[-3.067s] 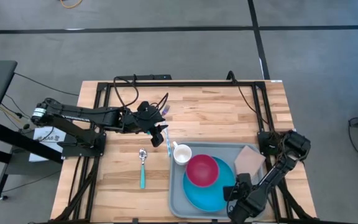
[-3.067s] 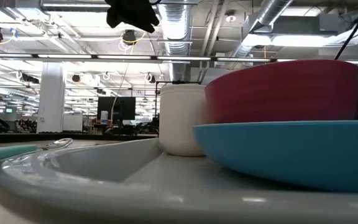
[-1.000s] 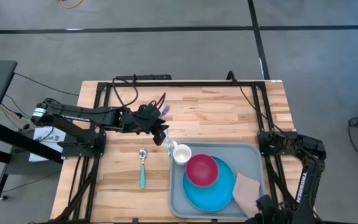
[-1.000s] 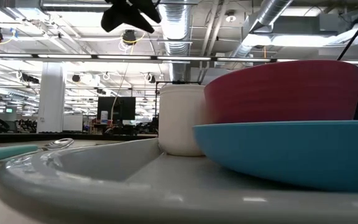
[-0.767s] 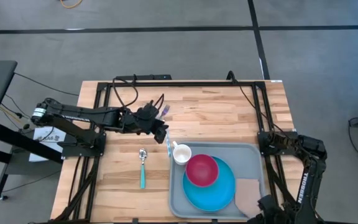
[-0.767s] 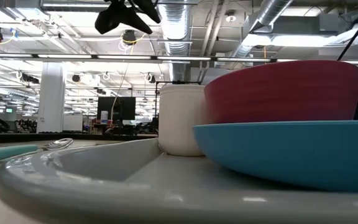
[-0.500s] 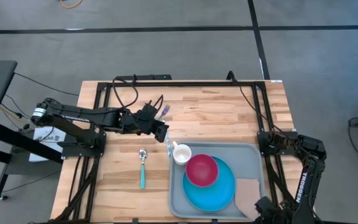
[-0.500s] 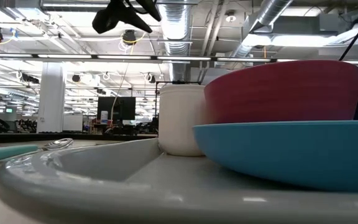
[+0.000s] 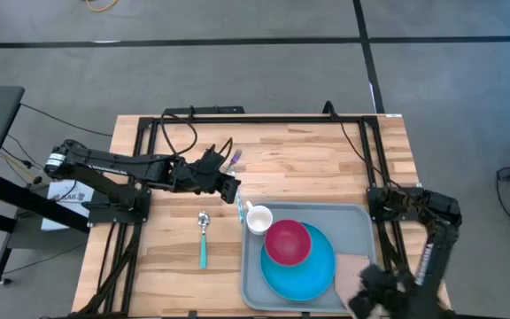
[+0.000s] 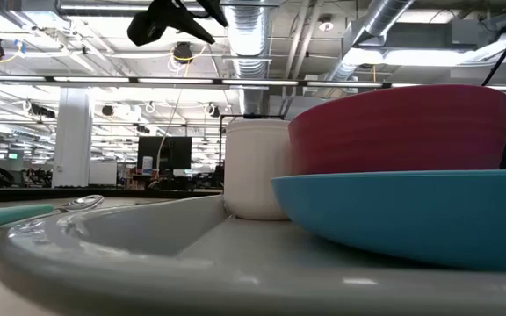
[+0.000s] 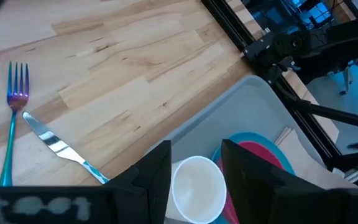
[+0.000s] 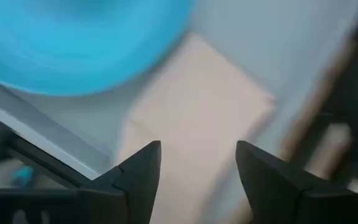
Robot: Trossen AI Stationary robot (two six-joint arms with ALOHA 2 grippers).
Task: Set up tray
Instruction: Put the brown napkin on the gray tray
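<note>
hovering over the tray (image 9: 253,282), right pincer (image 12: 194,165) gapes empty.

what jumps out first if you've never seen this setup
The grey tray at the table's near right catches the eye: a red bowl sits on a blue plate in it, with a white cup at its far left corner and a beige napkin by the right gripper, whose fingers stand open. Left of the tray lies a teal-handled spoon, with the left gripper hovering beyond the cup.
</note>
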